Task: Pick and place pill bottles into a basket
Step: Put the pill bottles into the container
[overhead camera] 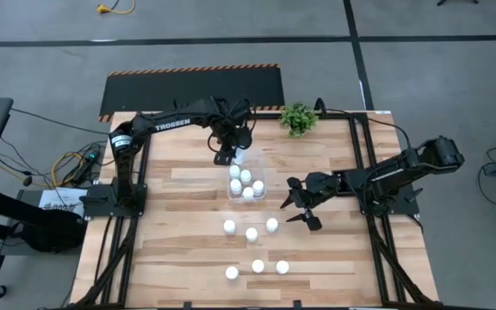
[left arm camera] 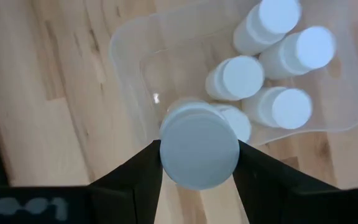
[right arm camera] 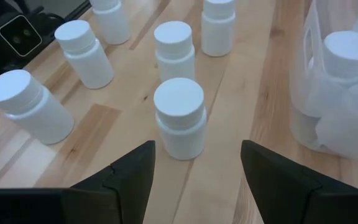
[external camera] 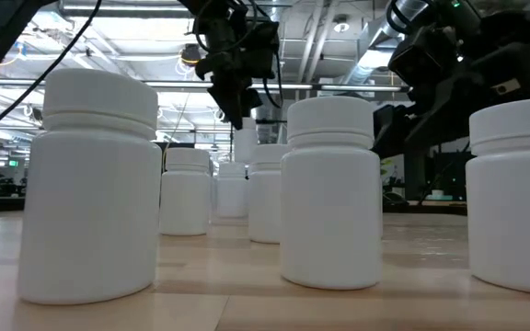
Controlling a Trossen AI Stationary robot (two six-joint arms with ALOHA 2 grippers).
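Note:
My left gripper (overhead camera: 231, 158) is shut on a white pill bottle (left arm camera: 199, 149) and hangs over the far end of the clear basket (overhead camera: 257, 165), pointing steeply down. Several bottles (left arm camera: 241, 78) stand inside the basket (left arm camera: 124, 68). Several more stand loose on the wooden table toward its near side (overhead camera: 251, 233). My right gripper (overhead camera: 298, 209) is to the right of the basket, low and open. In the right wrist view its fingers (right arm camera: 129, 171) stand apart, and one loose bottle (right arm camera: 180, 118) stands just ahead of the gap, untouched. My left gripper pinches the bottle by two opposite sides (left arm camera: 166, 155) between its two fingers. The fingers come from above, pointing steeply down. The bottle is upright, cap up, lifted clear above the basket's floor beside the bottles inside.
A small green potted plant (overhead camera: 298, 118) stands at the table's far edge, right of the left gripper. The basket's wall (right arm camera: 316, 93) is close to my right gripper. Bare wood lies left of the basket (overhead camera: 188, 181) and along the right side.

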